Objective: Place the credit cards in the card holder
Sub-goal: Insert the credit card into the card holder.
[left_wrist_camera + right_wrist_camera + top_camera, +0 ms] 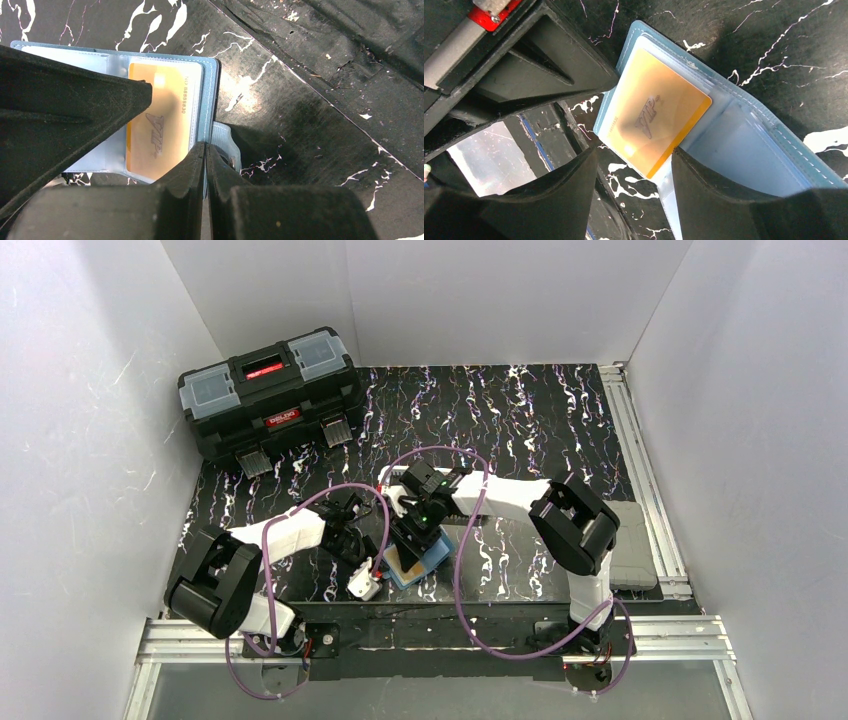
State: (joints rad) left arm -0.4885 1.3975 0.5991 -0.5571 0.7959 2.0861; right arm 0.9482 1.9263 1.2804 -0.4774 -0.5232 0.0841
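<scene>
White walls (90,440) enclosed a black marbled table (520,420), on which one black toolbox (270,400) was seen at the far left corner. Two arms were counted, both reaching in toward the middle of the near edge. One card holder (212,90) was found there, laid open flat on the table, with one orange card (654,115) lying against its clear inner sleeves; how far the card was tucked in could not be told. No other card could be made out.

From the left, the left gripper (205,147) was pinched closed on the holder's cover edge, just beside the snap tab (225,142), with no gap seen between its fingers.

To the right, the right gripper (634,152) was held partly open above the holder. A near corner of the orange card was framed between its fingertips (704,190). Whether the card was touched by either finger could not be told.
</scene>
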